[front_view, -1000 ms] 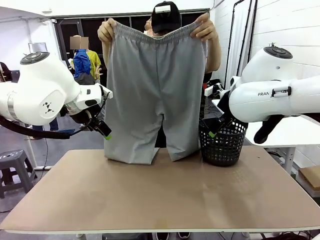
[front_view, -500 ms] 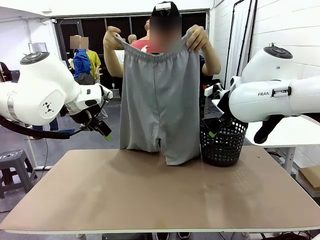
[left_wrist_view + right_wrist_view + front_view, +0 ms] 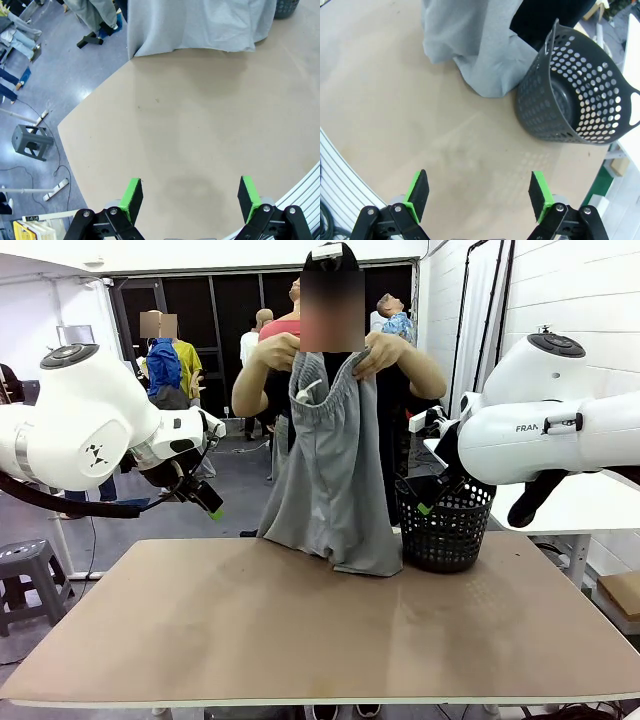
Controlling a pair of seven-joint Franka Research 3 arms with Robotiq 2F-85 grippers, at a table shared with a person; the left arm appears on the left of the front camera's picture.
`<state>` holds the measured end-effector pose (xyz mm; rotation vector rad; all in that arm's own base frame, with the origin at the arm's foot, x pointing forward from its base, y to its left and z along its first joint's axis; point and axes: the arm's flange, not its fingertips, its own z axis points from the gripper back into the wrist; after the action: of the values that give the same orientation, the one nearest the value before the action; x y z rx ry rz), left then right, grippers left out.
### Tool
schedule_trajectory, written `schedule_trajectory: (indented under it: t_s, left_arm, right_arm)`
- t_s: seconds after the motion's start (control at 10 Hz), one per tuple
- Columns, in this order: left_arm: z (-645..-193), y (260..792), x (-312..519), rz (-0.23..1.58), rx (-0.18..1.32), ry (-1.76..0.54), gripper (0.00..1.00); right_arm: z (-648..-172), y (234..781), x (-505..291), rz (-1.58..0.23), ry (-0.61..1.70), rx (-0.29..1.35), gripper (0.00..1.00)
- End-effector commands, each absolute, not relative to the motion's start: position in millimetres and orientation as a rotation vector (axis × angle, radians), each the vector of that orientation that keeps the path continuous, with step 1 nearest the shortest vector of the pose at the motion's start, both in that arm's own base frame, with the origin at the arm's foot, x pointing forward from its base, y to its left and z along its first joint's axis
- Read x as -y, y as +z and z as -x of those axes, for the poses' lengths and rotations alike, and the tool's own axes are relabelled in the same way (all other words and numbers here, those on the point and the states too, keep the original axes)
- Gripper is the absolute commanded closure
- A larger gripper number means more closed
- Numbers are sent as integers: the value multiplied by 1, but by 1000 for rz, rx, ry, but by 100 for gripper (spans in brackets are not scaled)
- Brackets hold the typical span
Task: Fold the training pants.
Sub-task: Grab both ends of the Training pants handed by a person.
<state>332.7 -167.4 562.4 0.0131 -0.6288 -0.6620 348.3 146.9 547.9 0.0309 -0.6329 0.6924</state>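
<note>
**Pants held up at the far edge, both pincers idle**

Front: a person's hands (image 3: 276,350) bunch the waistband of the training pants (image 3: 335,480) together at chest height, probably to halve them lengthwise. The leg ends rest on the desk (image 3: 300,640) at its far edge, just beside the black mesh basket (image 3: 445,530). The right arm (image 3: 560,435) reads "FRAN", the rest hidden.

Left wrist: the left pincer (image 3: 191,192) gapes wide over bare desk, holding nothing.

Right wrist: the right pincer (image 3: 479,192) is likewise spread and empty, facing pants and basket.
</note>
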Motion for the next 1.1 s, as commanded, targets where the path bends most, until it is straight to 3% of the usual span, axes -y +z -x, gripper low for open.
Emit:
schedule_trajectory:
  t_s: [0.0, 1.0]
  left_arm:
    - [-333, 563, 167, -16, 632, -672, 0]
    - [-333, 563, 167, -16, 632, -672, 0]
  right_arm:
    - [-348, 548, -147, -41, 694, 626, 0]
    - [-348, 548, -147, -41, 694, 626, 0]
